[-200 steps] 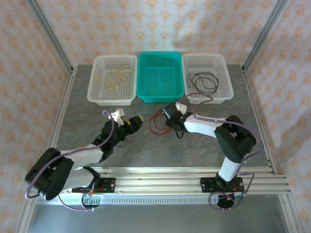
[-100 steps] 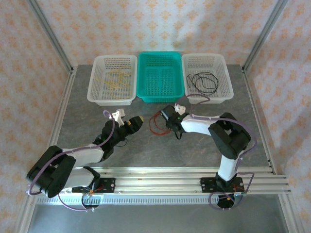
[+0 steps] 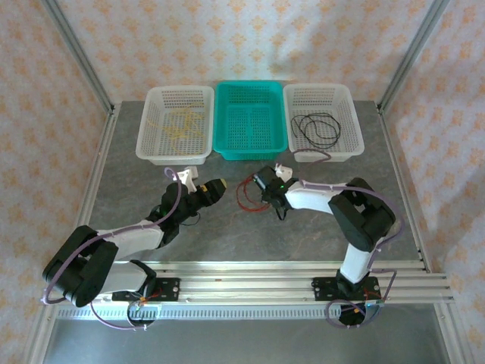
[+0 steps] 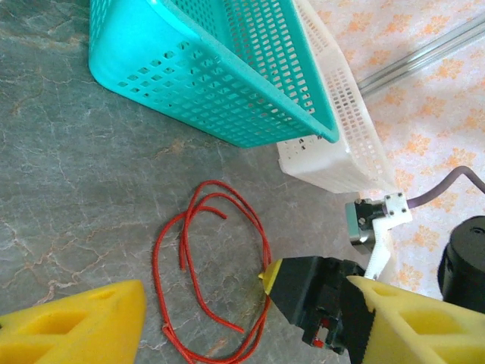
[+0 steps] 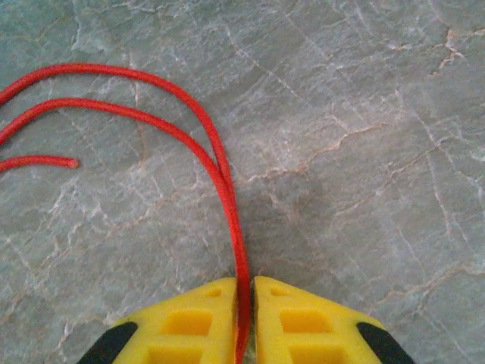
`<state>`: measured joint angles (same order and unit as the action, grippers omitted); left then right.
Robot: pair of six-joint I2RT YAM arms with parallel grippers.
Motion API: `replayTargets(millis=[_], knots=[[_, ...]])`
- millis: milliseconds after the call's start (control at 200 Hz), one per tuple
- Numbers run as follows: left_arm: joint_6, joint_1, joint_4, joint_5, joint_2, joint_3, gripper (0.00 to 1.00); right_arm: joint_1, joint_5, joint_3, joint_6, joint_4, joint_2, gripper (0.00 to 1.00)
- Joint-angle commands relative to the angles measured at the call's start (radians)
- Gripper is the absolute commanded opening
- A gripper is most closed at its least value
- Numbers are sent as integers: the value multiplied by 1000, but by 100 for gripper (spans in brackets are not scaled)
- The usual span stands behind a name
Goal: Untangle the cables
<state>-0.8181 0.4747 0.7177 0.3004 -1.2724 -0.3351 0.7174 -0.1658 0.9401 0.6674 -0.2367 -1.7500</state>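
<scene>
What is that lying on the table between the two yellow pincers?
A loop of red cable lies on the grey table between them, as the top view shows. The right pincer is shut on one side; the left pincer is open, apart.

Nothing to read right now: no text, label, brand, number or sign is legible on anything in view.
</scene>
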Motion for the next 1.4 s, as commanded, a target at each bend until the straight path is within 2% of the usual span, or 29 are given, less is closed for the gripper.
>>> replayTargets(millis=[0, 310, 566, 776, 961, 1397], knots=[[42, -8, -39, 6, -4, -37, 70, 2, -2, -23, -38, 17, 88, 12], [143, -9, -72, 99, -31, -113, 71, 2, 74, -118, -230, 75, 340, 10], [213, 4, -48, 269, -59, -174, 72, -1, 97, -75, -285, 38, 492, 10], [302, 66, -128, 259, -56, -237, 73, -22, 142, -4, -300, 1, 592, 10], [326, 79, -148, 222, -54, -270, 72, -43, 201, 53, -386, -48, 662, 9], [416, 109, -240, 204, -96, -425, 72, -67, 246, 208, -449, -143, 699, 4]])
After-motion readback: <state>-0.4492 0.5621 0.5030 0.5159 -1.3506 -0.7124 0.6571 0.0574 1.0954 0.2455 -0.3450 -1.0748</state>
